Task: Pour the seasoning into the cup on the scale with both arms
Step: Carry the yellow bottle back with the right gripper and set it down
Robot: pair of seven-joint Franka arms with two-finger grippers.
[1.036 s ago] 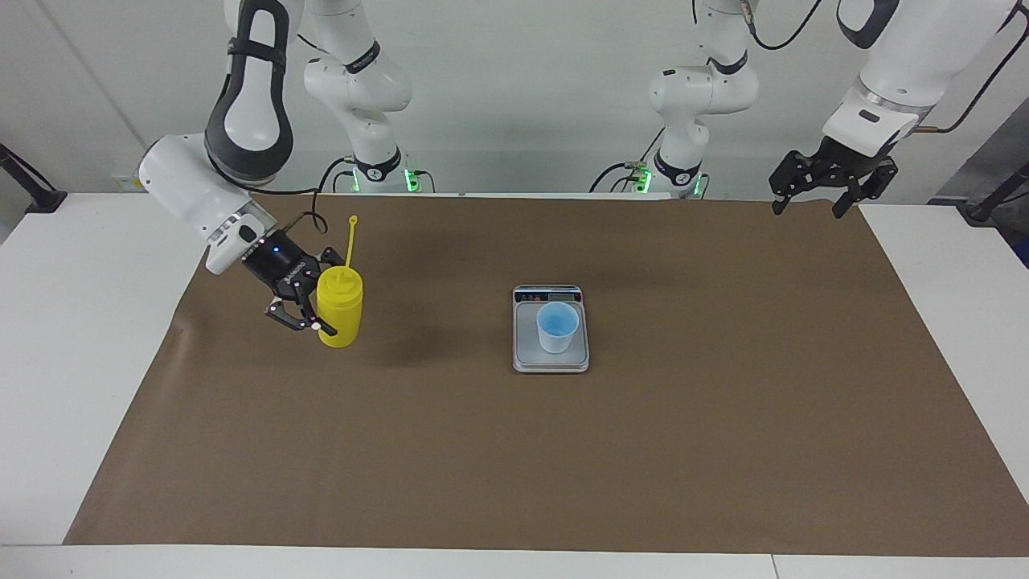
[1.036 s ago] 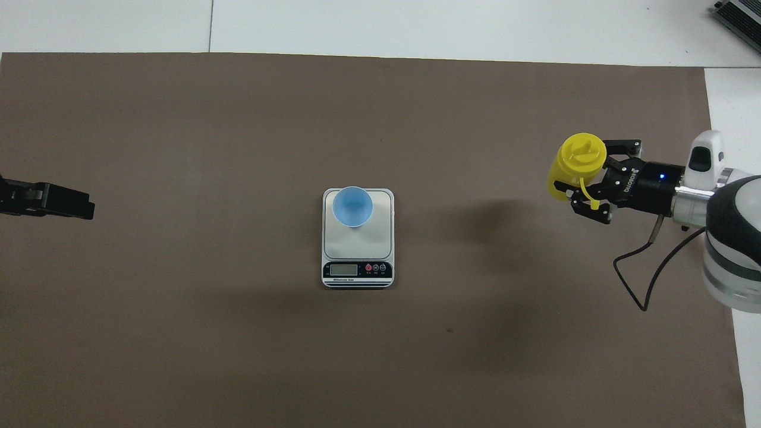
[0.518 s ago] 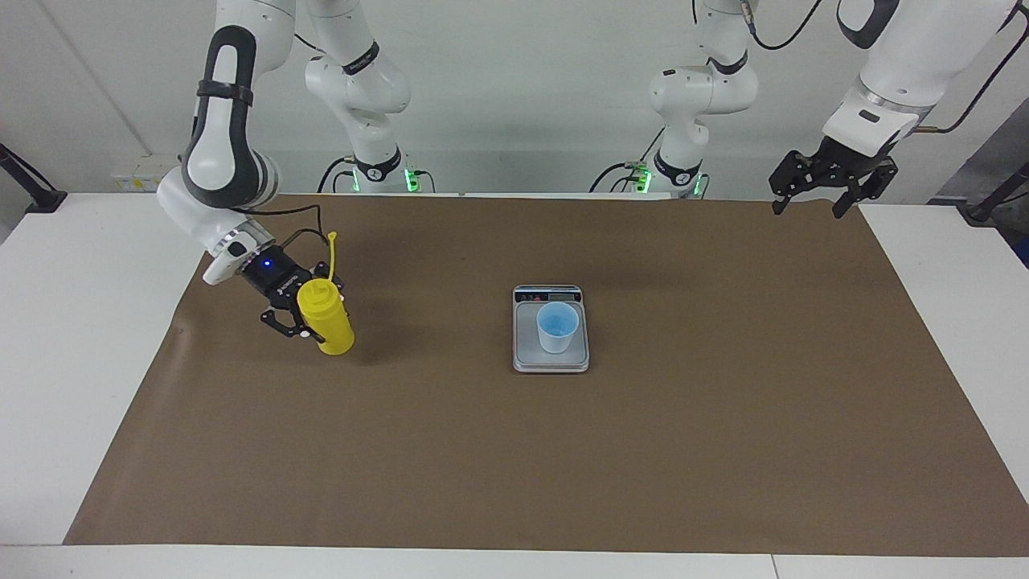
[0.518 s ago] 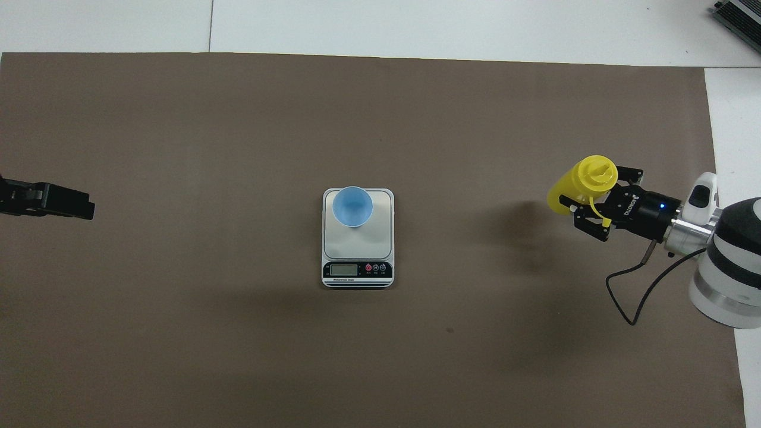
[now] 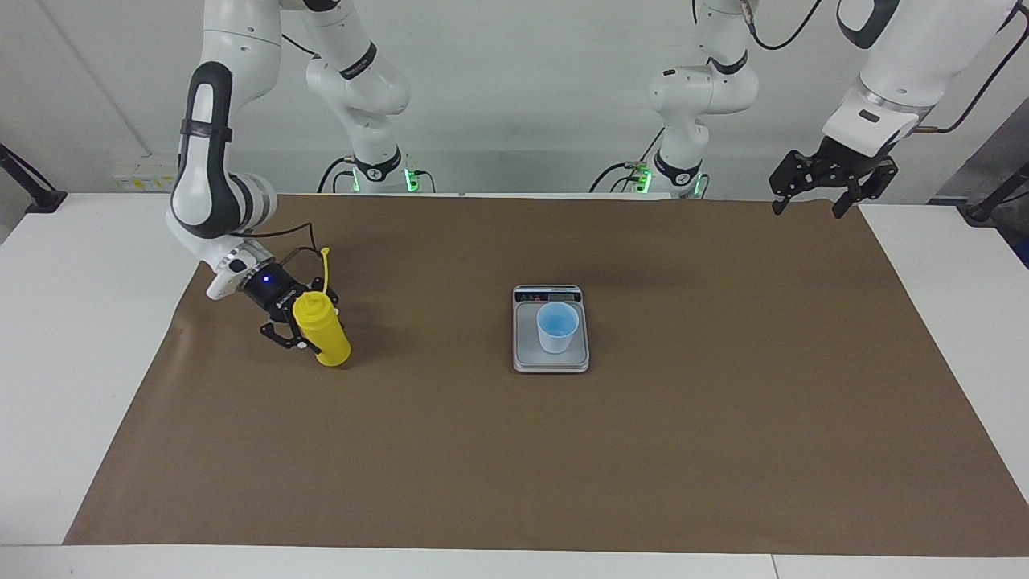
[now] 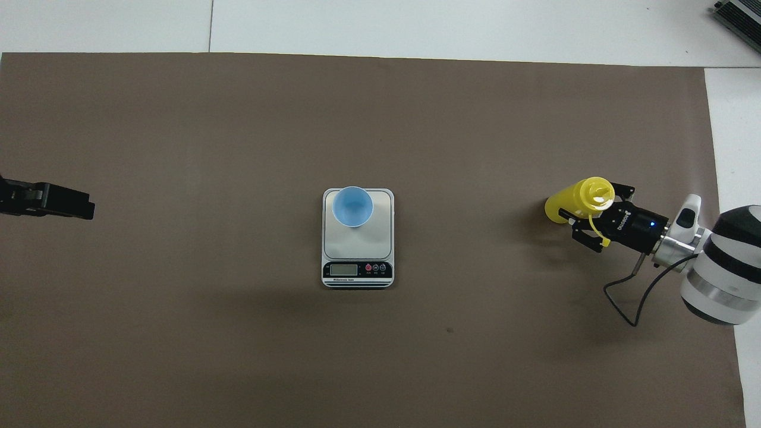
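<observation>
The yellow seasoning bottle [image 5: 323, 336] [image 6: 565, 205] leans over the mat toward the right arm's end of the table, its cap strap sticking up. My right gripper [image 5: 308, 334] [image 6: 588, 217] is shut on its body from the side. Whether the bottle's base touches the mat I cannot tell. The light-blue cup [image 5: 557, 326] [image 6: 352, 206] stands upright on the silver scale [image 5: 551, 363] [image 6: 380, 238] at mid-table. My left gripper [image 5: 809, 211] [image 6: 65, 205] hangs open and holds nothing, high over the mat's edge at the left arm's end, waiting.
A brown mat [image 5: 723, 418] covers most of the white table [image 5: 80, 322]. The right gripper's black cable [image 6: 621, 297] loops over the mat beside its wrist. Open mat lies between the bottle and the scale.
My right arm has brought the bottle down toward the mat and tipped it over more. The left arm, cup and scale have not moved.
</observation>
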